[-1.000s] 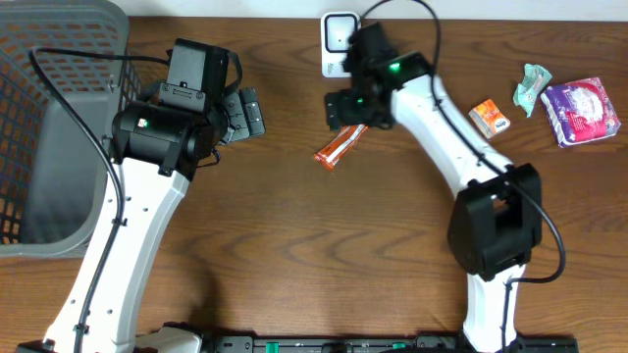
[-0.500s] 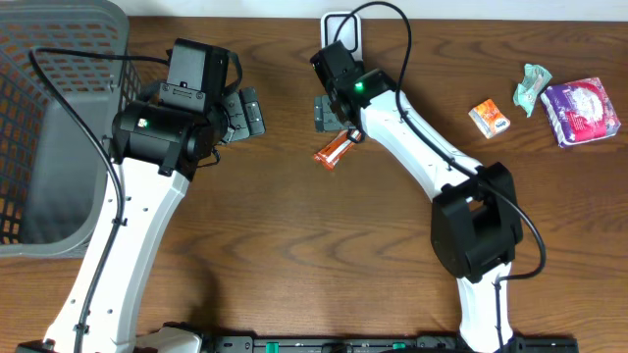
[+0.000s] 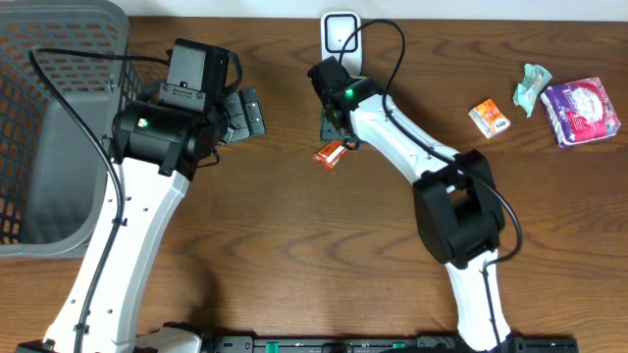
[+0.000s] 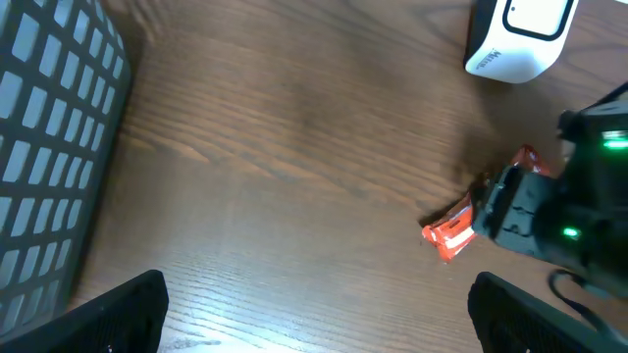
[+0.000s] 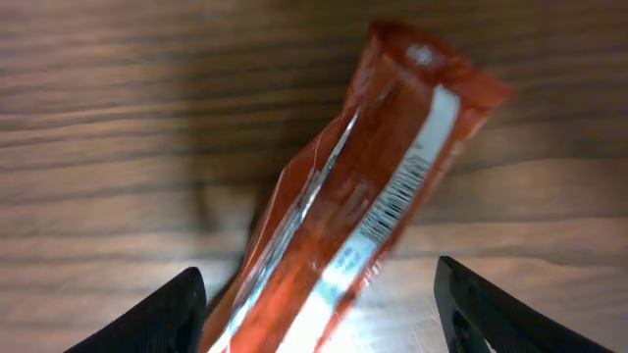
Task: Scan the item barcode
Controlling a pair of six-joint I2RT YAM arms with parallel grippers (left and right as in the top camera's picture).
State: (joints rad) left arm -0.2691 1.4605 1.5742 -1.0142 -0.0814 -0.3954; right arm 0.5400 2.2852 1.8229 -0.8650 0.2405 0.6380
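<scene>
Zero steps of the scan look finished, judging from the layout: orange-red foil snack wrapper (image 5: 353, 216) lies flat on the brown wooden surface (image 3: 294, 255), not lifted, not yet at the white barcode scanner (image 3: 340, 34), which stands near the far edge just beyond it

- right pincer (image 5: 319, 294): hangs directly over the wrapper, fingers (image 5: 167, 314) spread wide w/ one on each side; nothing clamped. Wrapper's lower end runs close to one finger, contact there can't be told
- black-on-white barcode (image 5: 392, 201) faces up on the wrapper's pale strip, so prob. no flip needed before pickup
- left pincer (image 4: 319, 314): fully spread, empty, parked well apart to the side near the grey plastic mesh basket (image 3: 59, 59)
- other items (small orange box (image 3: 489, 118), purple pack (image 3: 581, 111)) sit far right, untouched

Est. progress: early, at pre-grasp stage. Left to do: pinch wrapper, lift, present barcode side to scanner window, then presumably drop off. Risk: thin foil may slide or crumple under the fingers
</scene>
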